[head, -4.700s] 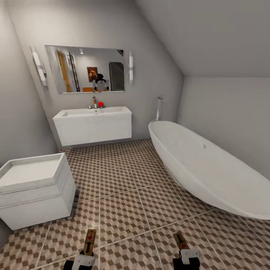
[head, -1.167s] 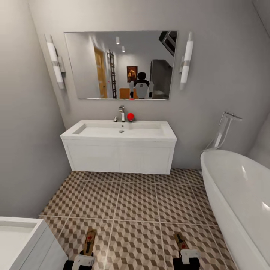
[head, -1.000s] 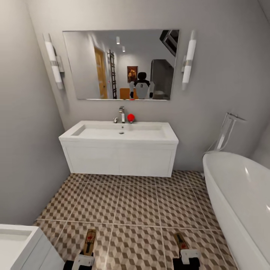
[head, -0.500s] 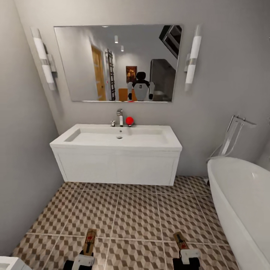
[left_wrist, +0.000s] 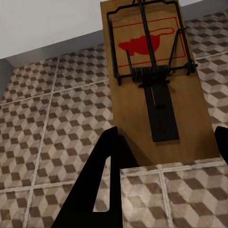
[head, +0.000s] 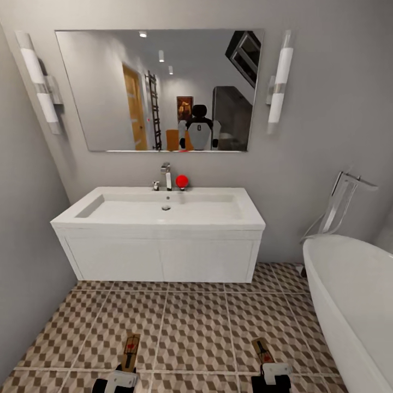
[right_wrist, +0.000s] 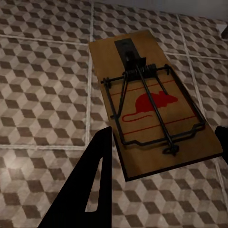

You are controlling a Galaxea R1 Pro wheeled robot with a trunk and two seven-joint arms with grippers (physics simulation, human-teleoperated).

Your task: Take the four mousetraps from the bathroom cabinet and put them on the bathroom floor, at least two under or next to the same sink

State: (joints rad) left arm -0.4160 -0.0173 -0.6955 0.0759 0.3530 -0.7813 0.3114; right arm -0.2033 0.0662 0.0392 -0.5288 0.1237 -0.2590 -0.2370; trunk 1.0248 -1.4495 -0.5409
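Left gripper (head: 121,376) pinched a mousetrap (head: 130,351) by its near end, board sticking fwd past the fingers, held off the bathroom floor (head: 196,322). Right gripper (head: 271,376) likewise clamped on a second mousetrap (head: 262,350), red mouse print up in the right wrist view. Vs. 4.7 s ago the whole head view had shifted: base rolled in, so the sink (head: 158,210) came to sit dead ahead of both grippers and much closer; the white box once beside the left gripper had left the frame. Traps hadn't moved rel. to the grippers. Judgement: carry phase nearly done; both traps should be set down under or right by that sink next.
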